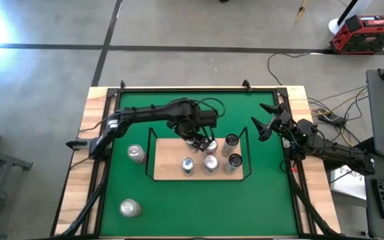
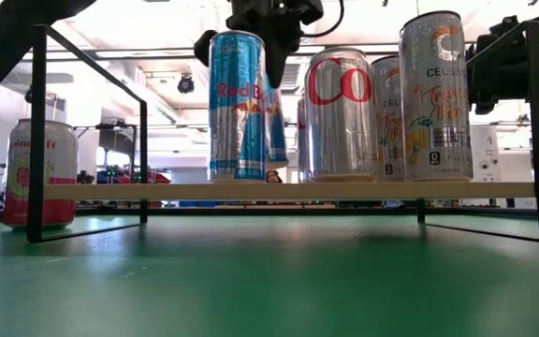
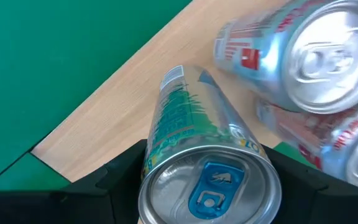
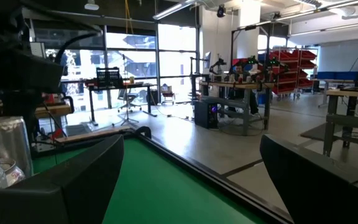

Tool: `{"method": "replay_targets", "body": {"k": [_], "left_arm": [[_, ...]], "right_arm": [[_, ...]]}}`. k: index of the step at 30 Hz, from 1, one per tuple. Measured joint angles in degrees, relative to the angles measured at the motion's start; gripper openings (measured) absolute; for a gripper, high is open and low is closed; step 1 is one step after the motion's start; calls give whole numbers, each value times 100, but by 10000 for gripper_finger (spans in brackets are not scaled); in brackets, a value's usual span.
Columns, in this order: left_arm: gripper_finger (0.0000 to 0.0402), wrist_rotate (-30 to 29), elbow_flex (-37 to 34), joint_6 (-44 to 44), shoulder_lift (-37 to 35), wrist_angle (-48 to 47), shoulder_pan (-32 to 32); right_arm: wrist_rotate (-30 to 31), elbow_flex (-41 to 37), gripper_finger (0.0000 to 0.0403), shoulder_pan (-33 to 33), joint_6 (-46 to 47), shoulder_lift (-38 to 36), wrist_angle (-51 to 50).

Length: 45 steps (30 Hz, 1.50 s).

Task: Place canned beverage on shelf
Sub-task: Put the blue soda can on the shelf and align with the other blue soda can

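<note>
— Holding anything on the left?

— Yes, my left gripper [image 1: 203, 141] is clamped on a blue-tabbed can [image 3: 207, 158] just above the shelf [image 1: 169, 167], toward its twelve o'clock edge in the high view. Five more cans crowd that board: a blue-topped one, two silver tops [image 1: 210, 162] at its middle, two dark-topped ones [image 1: 235, 161] at three o'clock. They sit just beside the held can.

— And the right?

— My right gripper [image 1: 264, 124] waits at the table's three o'clock side, fingers spread, nothing between them.

— What does the low view add?

— Labels: a Red Bull can [image 2: 237, 105] and a Celsius can [image 2: 434, 97] upright on the board. I can't read those from above.

— Anything off the shelf?

— Two cans on the green felt [image 1: 179, 207], at nine o'clock [image 1: 136, 153] and seven o'clock [image 1: 129, 208]. Beyond the table I see workbenches and red bins [image 4: 288, 62].
</note>
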Motion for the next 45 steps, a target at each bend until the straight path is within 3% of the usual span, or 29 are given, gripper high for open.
{"method": "replay_targets", "body": {"k": [14, 35, 45], "left_arm": [[239, 291, -424, -229, -13, -8, -108], [241, 296, -495, -341, -7, 0, -157], [267, 299, -556, -341, 0, -2, -157]], "right_arm": [[-2, 0, 368, -1, -5, 0, 0], [-1, 0, 368, -1, 3, 0, 0], [0, 0, 368, -2, 6, 0, 0]]}}
